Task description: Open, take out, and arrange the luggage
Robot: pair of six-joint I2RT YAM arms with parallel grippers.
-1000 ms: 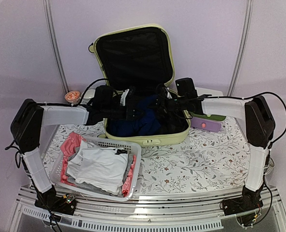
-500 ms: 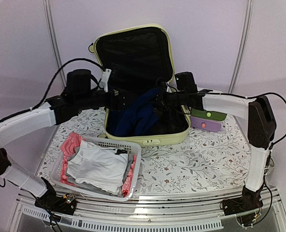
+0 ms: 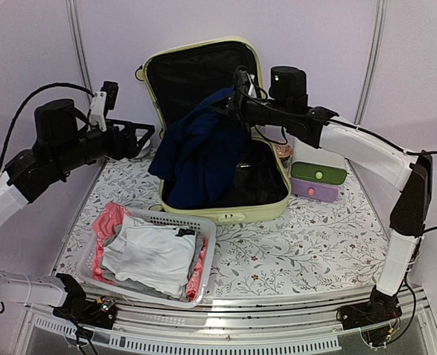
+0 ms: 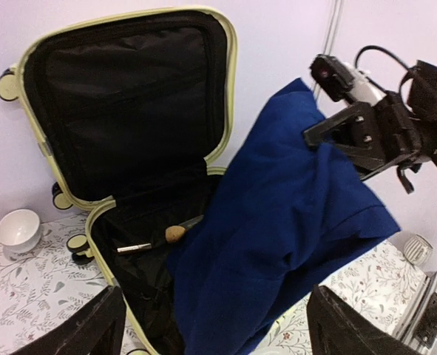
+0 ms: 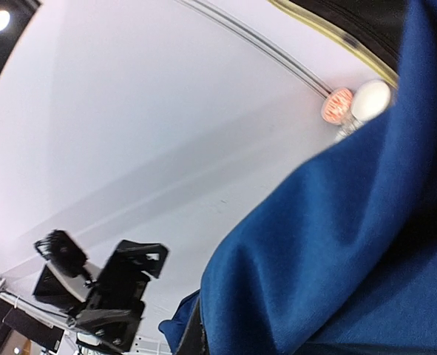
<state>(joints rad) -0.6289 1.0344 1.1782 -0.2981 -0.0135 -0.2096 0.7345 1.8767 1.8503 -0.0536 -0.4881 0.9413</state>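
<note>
- Gripping a dark blue garment [image 3: 196, 151] by its upper edge, my right claw [image 3: 235, 103] is clamped shut on the cloth, above the luggage [image 3: 225, 214].
- The garment hangs from that pinch, and its lower folds drape down into the left side of the luggage's base.
- My left claw [image 3: 143, 134] stands wide open and holds nothing; it hangs in the air left of the luggage, apart from the cloth.
- The luggage sits open at the back middle of the counter [image 3: 292, 244], with its lid [image 3: 196, 74] upright and the black lining showing.
- A white basket [image 3: 166, 217] of folded clothes sits just in front, to the left.
</note>
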